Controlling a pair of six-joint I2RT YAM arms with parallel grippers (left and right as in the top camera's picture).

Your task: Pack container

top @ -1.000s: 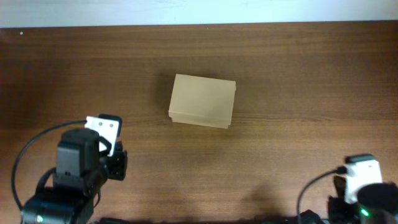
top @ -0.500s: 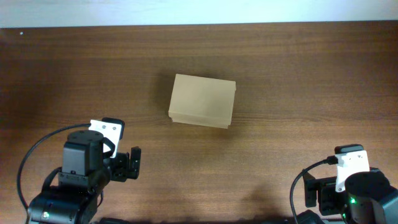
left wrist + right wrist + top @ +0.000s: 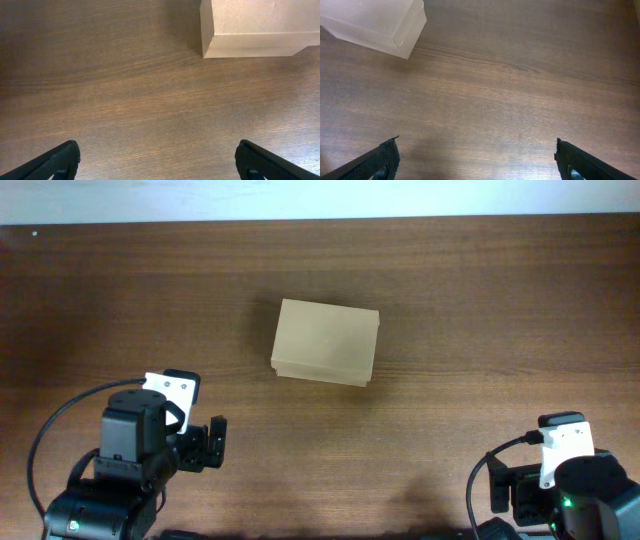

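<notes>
The container [image 3: 326,342] is a plain tan cardboard box, lid shut, lying near the middle of the table. In the left wrist view the container [image 3: 250,25] fills the top right corner, well ahead of my left gripper [image 3: 157,161], whose jaws stand wide open over bare wood. The right wrist view has the container [image 3: 375,20] in its top left corner, far from my right gripper [image 3: 477,161], also wide open and holding nothing. From overhead, the left arm [image 3: 135,450] sits at the front left and the right arm [image 3: 570,480] at the front right.
The dark brown wooden table [image 3: 480,300] ends at a pale strip [image 3: 320,198] along the far edge. Black cables [image 3: 40,450] loop beside the left arm near the front edge.
Both grippers opened wide from a closed or nearly closed stance a second ago. The left arm shifted slightly toward the front right, the right arm came further into view. The container has not moved.
</notes>
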